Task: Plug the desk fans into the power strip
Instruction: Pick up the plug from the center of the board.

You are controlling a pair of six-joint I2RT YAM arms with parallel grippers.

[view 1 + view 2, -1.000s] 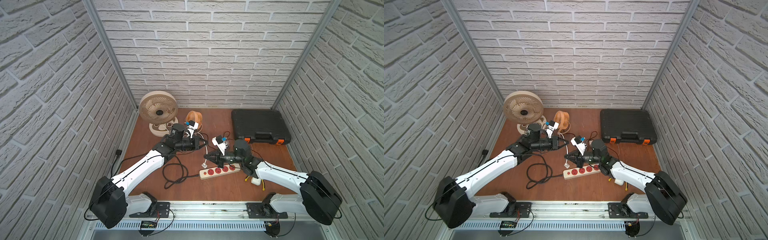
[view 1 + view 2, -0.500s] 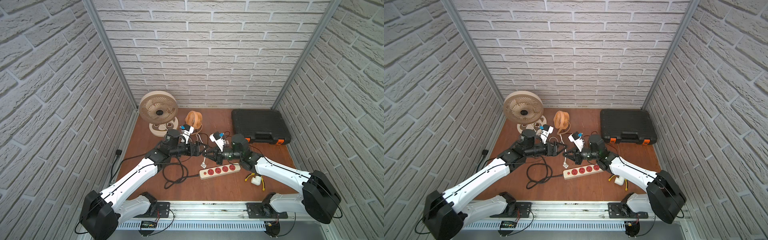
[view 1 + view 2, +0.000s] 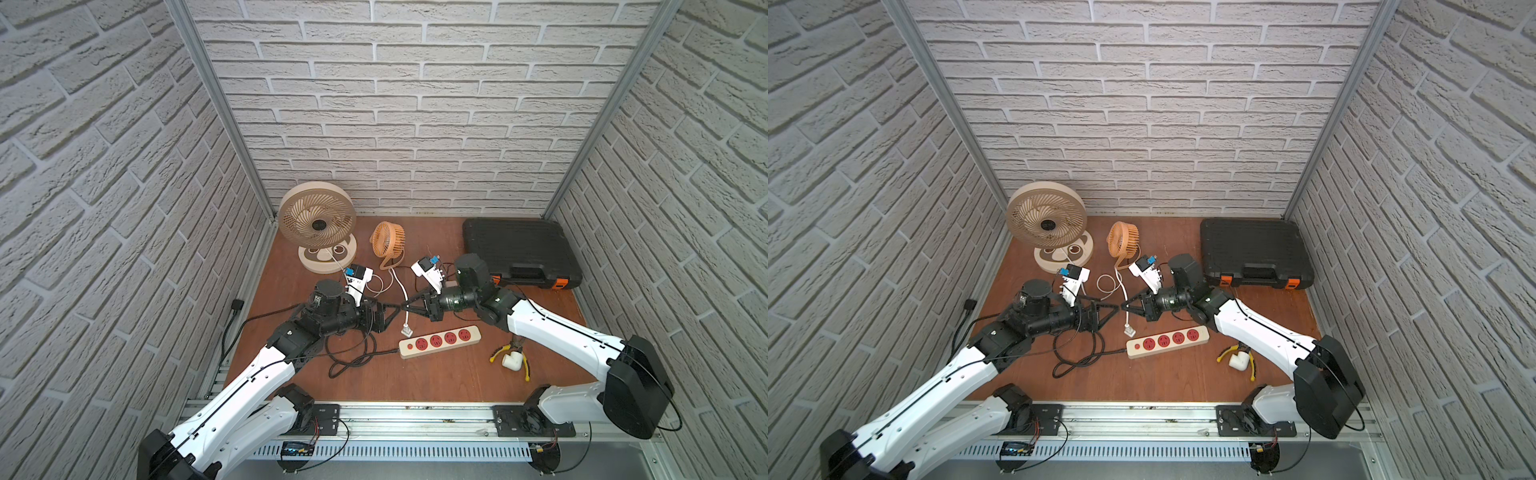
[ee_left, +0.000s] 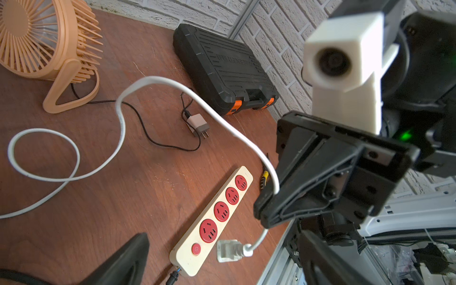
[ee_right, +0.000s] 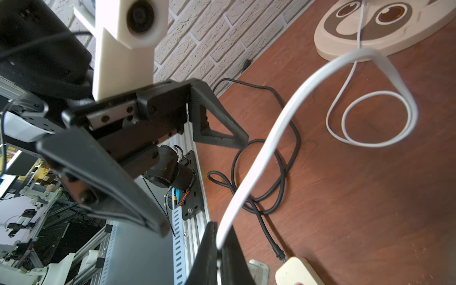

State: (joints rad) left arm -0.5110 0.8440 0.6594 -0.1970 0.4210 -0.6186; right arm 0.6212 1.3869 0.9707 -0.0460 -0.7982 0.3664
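- Left wrist view: the right gripper point(image 4: 265, 214) is clamped on the white cable point(image 4: 158, 81), pinching it a short way above the plug point(image 4: 230, 250). Its jaws are together with only the cable between them.
- In the right wrist view, the left gripper point(image 5: 203, 186) stands spread wide and holds nothing.
- In both top views one of its fingers reaches close to the right gripper's tip. Whether they touch cannot be told.
- The power strip point(image 3: 440, 341) lies flat on the brown table point(image 3: 415, 382), just in front of the right gripper and between the two arms.
- It is a cream bar with four red sockets in a row, all bare, and a small red button at the end nearer the left arm.
- A thick black cord point(image 5: 267, 234) leaves that button end and coils on the table beside the left arm.
- The plug hangs from the cable just beside the button end of the strip and is in no socket. Whether it rests on the table is unclear.
- The cable loops over the table and leads back to the base of the beige fan point(image 3: 317, 218) in the back left corner. A small orange fan point(image 3: 388, 239) stands beside it.
- The right wrist view catches only a corner of the strip at the picture's edge, and the plug there is blurred.
- The plug's prongs cannot be made out in any view.
- The left gripper's own fingers are cut off by the frame in the left wrist view.
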